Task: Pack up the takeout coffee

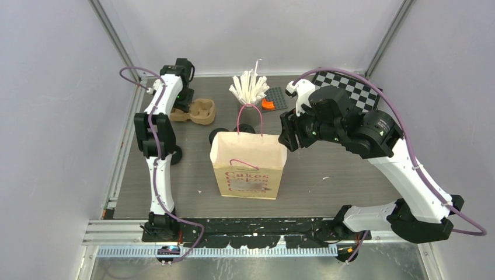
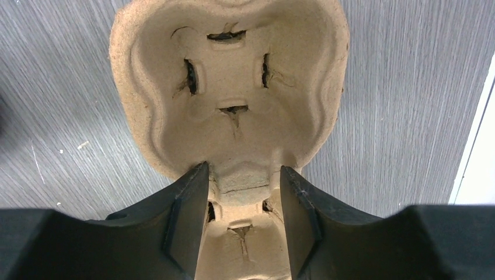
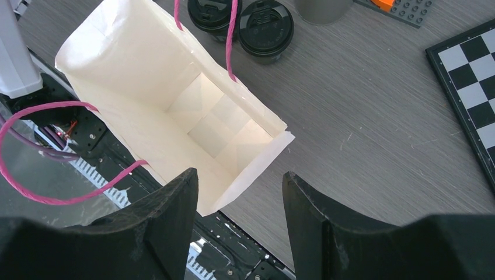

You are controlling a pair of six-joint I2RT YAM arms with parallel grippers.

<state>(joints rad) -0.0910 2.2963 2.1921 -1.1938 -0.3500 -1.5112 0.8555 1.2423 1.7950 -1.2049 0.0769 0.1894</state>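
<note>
L gripper (image 2: 243, 168) jaws straddle tan pulp two-cup tray's (image 2: 233, 87) mid ridge, can't tell if pinching, prob. to lift it; R gripper (image 3: 239, 174) open, empty, by pink-handled tan paper bag's (image 3: 134, 64) mouth, black-lidded dark paper cups (image 3: 265, 26) unpacked behind.

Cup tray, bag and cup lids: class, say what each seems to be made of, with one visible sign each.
Cup tray: moulded paper pulp, matt tan; rough fibrous surface, torn slits.
Bag: thin cream paper, matt; sharp creases and a folded base.
Cup lids: probably plastic, black with a slight sheen; crisp moulded rings.
</note>
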